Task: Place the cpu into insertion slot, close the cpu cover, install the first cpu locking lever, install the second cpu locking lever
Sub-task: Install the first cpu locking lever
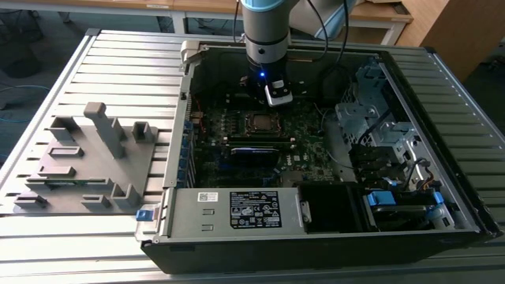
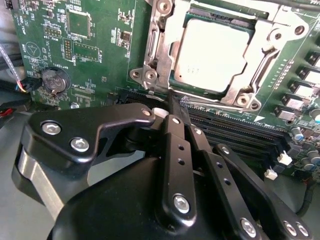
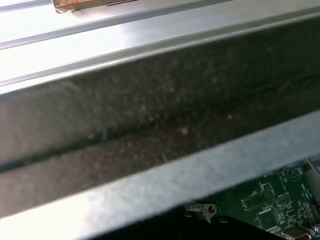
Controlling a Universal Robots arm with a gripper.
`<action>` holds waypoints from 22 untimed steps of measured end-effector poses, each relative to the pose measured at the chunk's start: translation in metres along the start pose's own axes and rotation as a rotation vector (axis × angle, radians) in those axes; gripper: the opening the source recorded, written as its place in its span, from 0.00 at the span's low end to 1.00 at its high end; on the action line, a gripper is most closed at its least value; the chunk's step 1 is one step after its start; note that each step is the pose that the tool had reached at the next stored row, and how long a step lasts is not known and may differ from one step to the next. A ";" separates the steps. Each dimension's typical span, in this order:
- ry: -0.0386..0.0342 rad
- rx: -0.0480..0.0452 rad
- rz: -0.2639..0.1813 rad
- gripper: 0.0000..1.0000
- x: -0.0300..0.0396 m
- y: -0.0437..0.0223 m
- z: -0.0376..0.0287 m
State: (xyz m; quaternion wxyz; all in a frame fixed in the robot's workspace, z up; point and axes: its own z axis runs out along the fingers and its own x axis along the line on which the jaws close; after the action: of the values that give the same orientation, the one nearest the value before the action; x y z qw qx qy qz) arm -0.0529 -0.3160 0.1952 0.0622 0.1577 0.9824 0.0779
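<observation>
Open black tower computer case lies on its side on the slatted aluminium bench. The light-blue and grey robot arm reaches down into it from above.

The cpu, a flat square chip with a silvery-grey metal top, sits in the insertion slot, a dark square socket on the dark green motherboard. The cpu cover, a thin silvery metal frame with a cut-out centre, lies flat around the chip. In the exterior view the socket is just below the arm's tip, near the middle of the board.

In the second wrist view the black fingers converge to one point. The jaws are pressed together with no gap visible at the tip. The tip stands at the cover's edge on the side of the memory slots. Whether anything thin is pinched there cannot be told. Whether the locking levers are latched cannot be told.

Surroundings:
- Long black memory slots run directly beside the fingers.
- A round silver coin battery sits apart on the board.
- A grey power supply with a white label and a metal drive cage crowd the case interior.
- A grey moulded fixture block stands on the bench at the exterior view's left.
- In the first wrist view, a grey case wall crosses in front of the board corner.
</observation>
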 end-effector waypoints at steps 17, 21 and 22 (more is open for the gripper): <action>-0.0018 0.0052 -0.001 0.10 -0.0006 0.0011 -0.0058; -0.0029 -0.0114 0.001 0.10 0.0026 0.0000 -0.0064; -0.0052 -0.0163 0.001 0.10 0.0038 -0.0003 -0.0066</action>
State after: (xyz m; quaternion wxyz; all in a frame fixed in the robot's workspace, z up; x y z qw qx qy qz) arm -0.0575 -0.3160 0.2012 0.0660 0.1581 0.9815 0.0855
